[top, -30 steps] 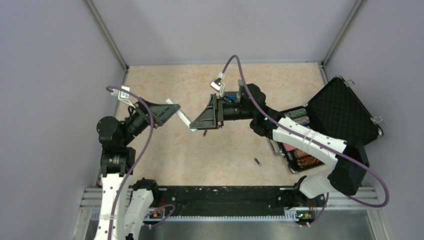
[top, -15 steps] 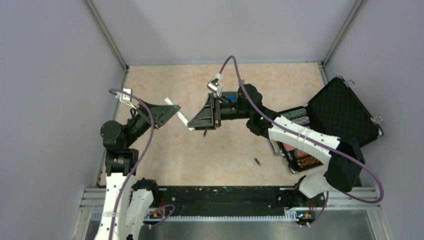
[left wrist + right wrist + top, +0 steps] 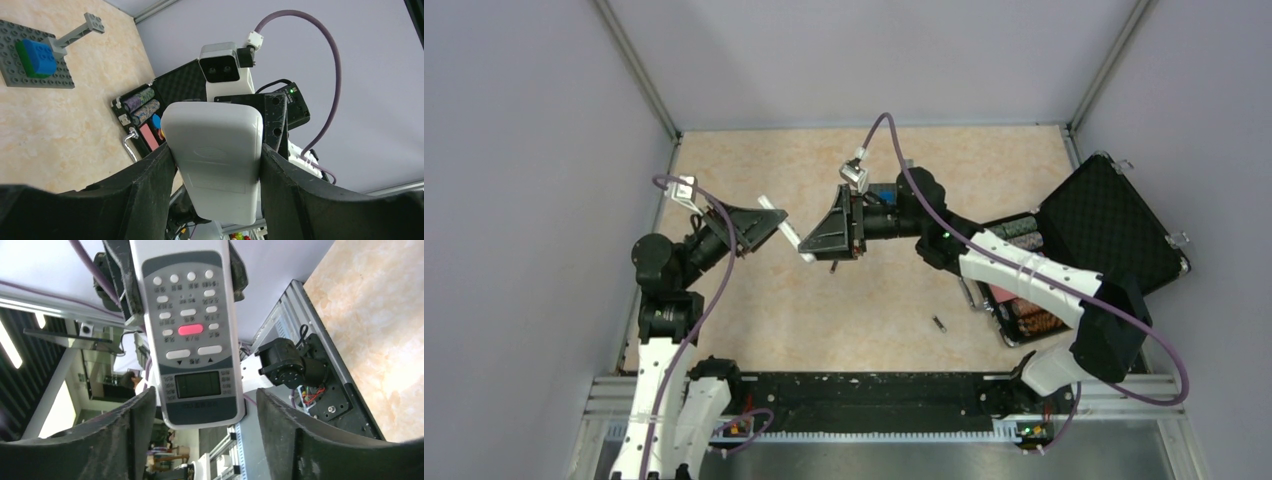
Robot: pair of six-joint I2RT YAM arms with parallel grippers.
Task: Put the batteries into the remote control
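The white remote control [image 3: 784, 228] hangs in the air between my two grippers. My left gripper [image 3: 769, 218] is shut on its sides; the left wrist view shows its plain white back [image 3: 215, 150] clamped between both fingers. My right gripper [image 3: 822, 240] is open and straddles the remote's other end. In the right wrist view the button face and dark screen [image 3: 192, 340] sit between the fingers [image 3: 280, 430] with a small gap on each side. One battery [image 3: 834, 266] lies on the table under the right gripper. The other battery [image 3: 939, 323] lies nearer the front.
An open black case [image 3: 1114, 230] holding poker chips [image 3: 1024, 235] stands at the right. A grey plate with a blue block [image 3: 35, 60] lies at the back, mostly hidden behind the right arm in the top view. A black rail [image 3: 854, 390] runs along the near edge.
The left gripper has turned slightly. The right gripper has barely moved. Both batteries lie where they were.
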